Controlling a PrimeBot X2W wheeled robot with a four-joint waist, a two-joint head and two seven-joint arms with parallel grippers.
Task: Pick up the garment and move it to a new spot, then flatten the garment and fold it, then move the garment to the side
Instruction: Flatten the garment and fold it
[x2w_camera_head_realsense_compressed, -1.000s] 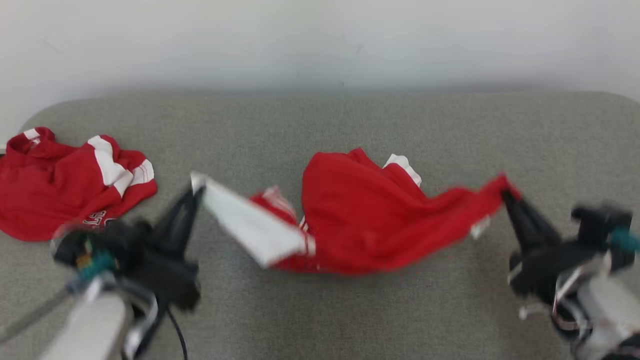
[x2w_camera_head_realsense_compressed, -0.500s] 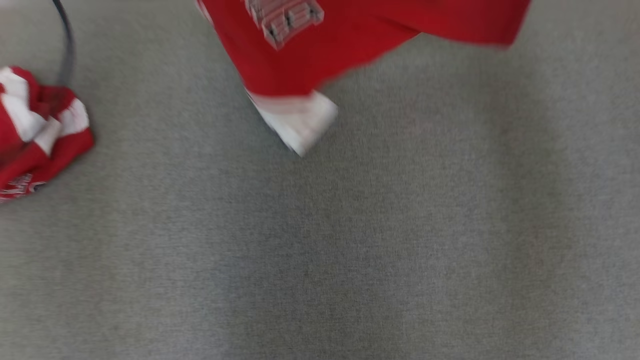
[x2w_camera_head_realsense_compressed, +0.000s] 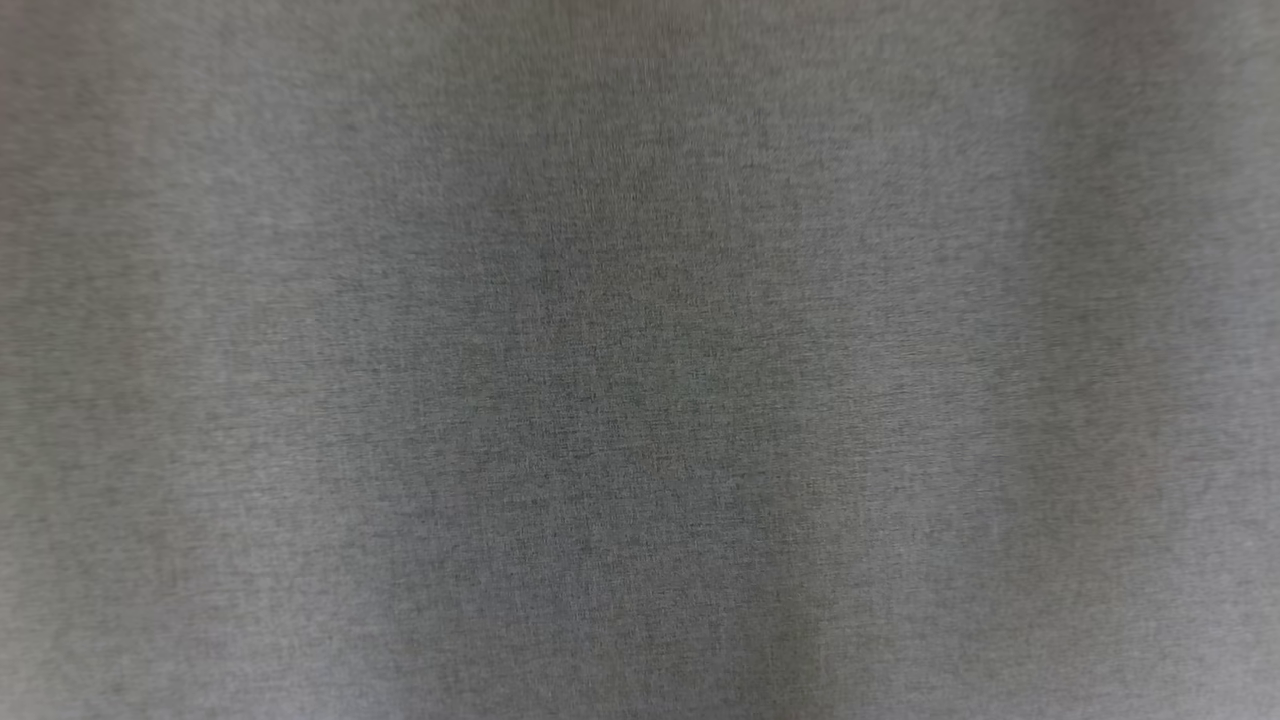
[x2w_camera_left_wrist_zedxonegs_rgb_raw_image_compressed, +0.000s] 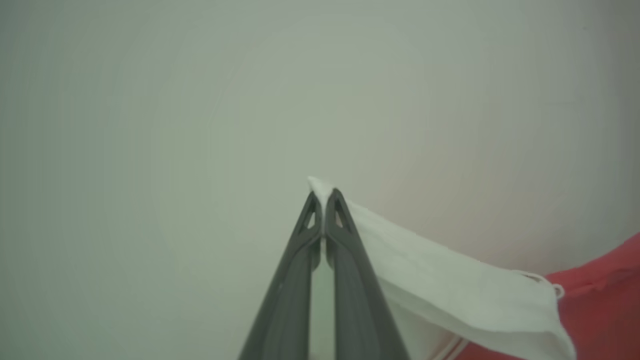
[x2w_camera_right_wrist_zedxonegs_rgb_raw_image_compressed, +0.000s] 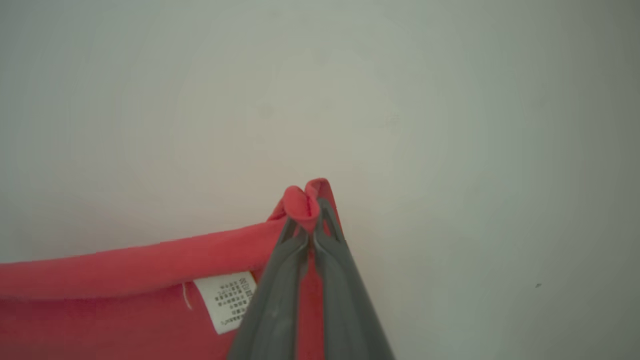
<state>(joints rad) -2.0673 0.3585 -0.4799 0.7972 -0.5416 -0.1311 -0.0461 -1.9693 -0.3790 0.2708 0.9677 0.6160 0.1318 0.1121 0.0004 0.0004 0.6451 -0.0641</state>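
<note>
At the lower middle of the left wrist view, my left gripper (x2w_camera_left_wrist_zedxonegs_rgb_raw_image_compressed: 322, 197) is pinched tight on the corner of the white sleeve (x2w_camera_left_wrist_zedxonegs_rgb_raw_image_compressed: 450, 285) of the red-and-white knit jersey garment (x2w_camera_left_wrist_zedxonegs_rgb_raw_image_compressed: 600, 310), which trails off to the lower right of that frame. At the lower middle of the right wrist view, my right gripper (x2w_camera_right_wrist_zedxonegs_rgb_raw_image_compressed: 315, 205) is likewise clamped on a bunched red hem corner. From there the cloth stretches away to the lower left, with a white printed care label (x2w_camera_right_wrist_zedxonegs_rgb_raw_image_compressed: 227, 300) hanging beside my fingers. Behind both grips is a pale plain wall (x2w_camera_left_wrist_zedxonegs_rgb_raw_image_compressed: 150, 125), so the garment hangs in the air between my arms.

A second ago the head view had both grippers and the garment slung low over the grey woven surface (x2w_camera_head_realsense_compressed: 640, 360). Now that view has swung down onto blurred grey cloth, probably the same tabletop. I judge the pick-up done and the carry to a new spot under way; flattening and folding remain.

Count: two grippers, both closed on cloth; one garment held; one white sleeve; one care label.
</note>
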